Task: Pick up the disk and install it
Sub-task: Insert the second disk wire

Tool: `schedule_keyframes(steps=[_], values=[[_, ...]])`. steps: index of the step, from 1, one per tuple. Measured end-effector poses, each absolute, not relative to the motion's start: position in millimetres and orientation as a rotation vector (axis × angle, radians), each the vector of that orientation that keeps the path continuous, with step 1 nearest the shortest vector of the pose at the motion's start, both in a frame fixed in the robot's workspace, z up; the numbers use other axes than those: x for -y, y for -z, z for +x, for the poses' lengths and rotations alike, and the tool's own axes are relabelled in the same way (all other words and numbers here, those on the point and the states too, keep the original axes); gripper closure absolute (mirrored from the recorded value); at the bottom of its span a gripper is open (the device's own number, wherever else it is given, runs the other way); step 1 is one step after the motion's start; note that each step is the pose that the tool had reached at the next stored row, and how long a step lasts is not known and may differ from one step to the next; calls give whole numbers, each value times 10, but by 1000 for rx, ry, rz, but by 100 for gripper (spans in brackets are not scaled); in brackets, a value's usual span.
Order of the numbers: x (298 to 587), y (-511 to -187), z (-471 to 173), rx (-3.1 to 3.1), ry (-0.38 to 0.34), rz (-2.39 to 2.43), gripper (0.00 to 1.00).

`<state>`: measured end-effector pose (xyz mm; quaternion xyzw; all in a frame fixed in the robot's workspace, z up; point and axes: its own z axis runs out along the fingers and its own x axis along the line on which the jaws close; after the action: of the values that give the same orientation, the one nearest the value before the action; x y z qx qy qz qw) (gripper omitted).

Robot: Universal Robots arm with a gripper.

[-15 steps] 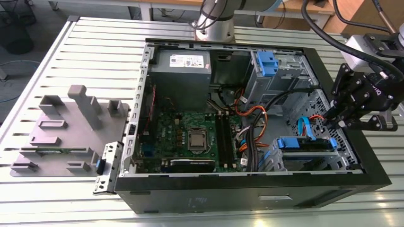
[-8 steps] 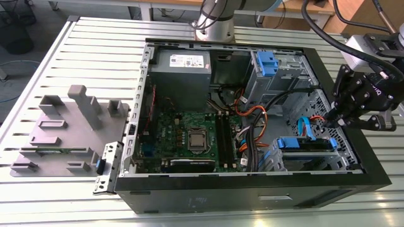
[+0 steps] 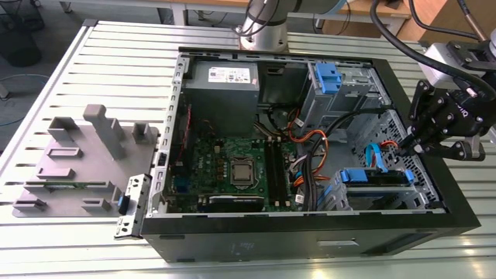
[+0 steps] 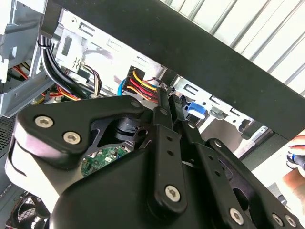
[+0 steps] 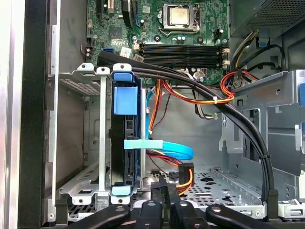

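Observation:
The disk point(image 5: 126, 143) stands on edge in a slot of the grey drive cage point(image 5: 102, 143) at the front corner of the open computer case point(image 3: 310, 244). Its blue bracket point(image 3: 376, 176) shows at the top, and a light blue cable point(image 5: 162, 147) runs from its side. My gripper point(image 3: 407, 148) hovers above the case's edge on the exterior view's right, a little beyond the disk. The fingers lie together with nothing between them, as both wrist views show, near the cage floor point(image 5: 165, 187) and in front of a bundle of coloured wires point(image 4: 167, 98).
Inside the case lie the motherboard point(image 3: 232, 168), a grey power supply box point(image 3: 223, 78) and a second cage with a blue tab point(image 3: 329, 78). Black cables point(image 5: 248, 129) cross near the gripper. A grey fixture plate point(image 3: 78, 163) sits on the exterior view's left. A person's hand point(image 4: 296, 171) is by the case.

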<state>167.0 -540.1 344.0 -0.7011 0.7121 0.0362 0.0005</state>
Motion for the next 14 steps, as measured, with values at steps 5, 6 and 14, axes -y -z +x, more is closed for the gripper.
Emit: schedule_keyframes(steps=[5,6,14], values=[[5401,-3440,1650,-2235,-112,-2202,84],[5402,-3440,1632,-2234,-110,-2201,84],[5447,-3437,1547,-2232,-108,-2201,84]])
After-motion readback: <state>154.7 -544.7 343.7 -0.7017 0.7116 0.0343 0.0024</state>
